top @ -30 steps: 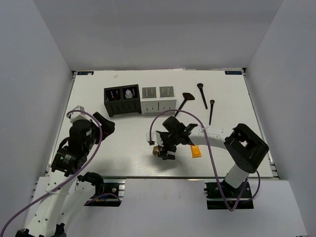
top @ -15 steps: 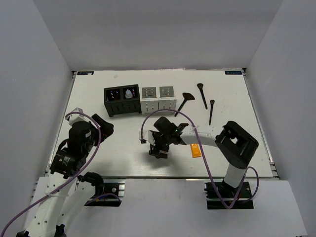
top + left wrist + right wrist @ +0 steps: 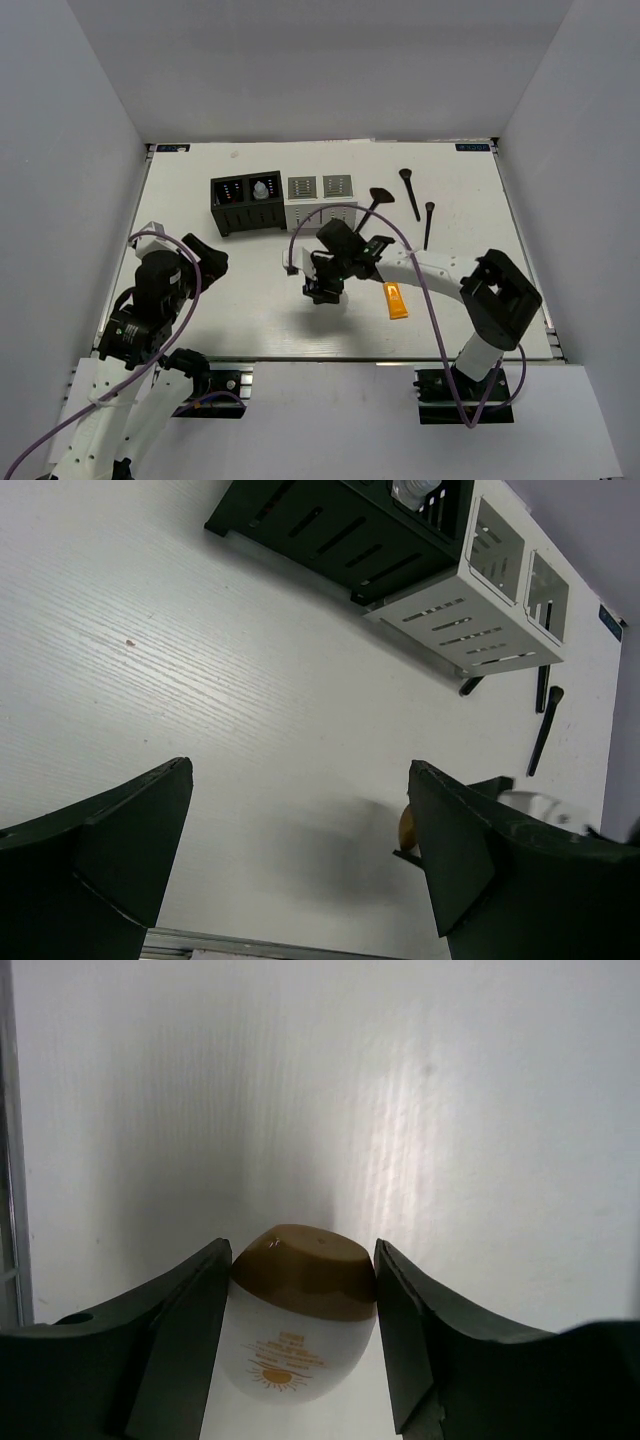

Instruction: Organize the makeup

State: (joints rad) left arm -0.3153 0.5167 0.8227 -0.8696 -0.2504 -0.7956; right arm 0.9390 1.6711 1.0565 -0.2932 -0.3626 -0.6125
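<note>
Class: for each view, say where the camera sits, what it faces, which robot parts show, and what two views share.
Top external: overhead behind the bases, facing the table; both arms show.
Left wrist: raised above the table, facing the white organizer; open jaws show.
Right wrist: facing the table, brown-capped bottle between its jaws.
Shared: white organizer, in top external and left wrist.

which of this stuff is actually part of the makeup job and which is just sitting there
Job: white brown-capped bottle in the right pincer; orange tube; black brushes; lip sticks and clear bottle, already in the black organizer.

Just there: white organizer and the black one, holders only.
</note>
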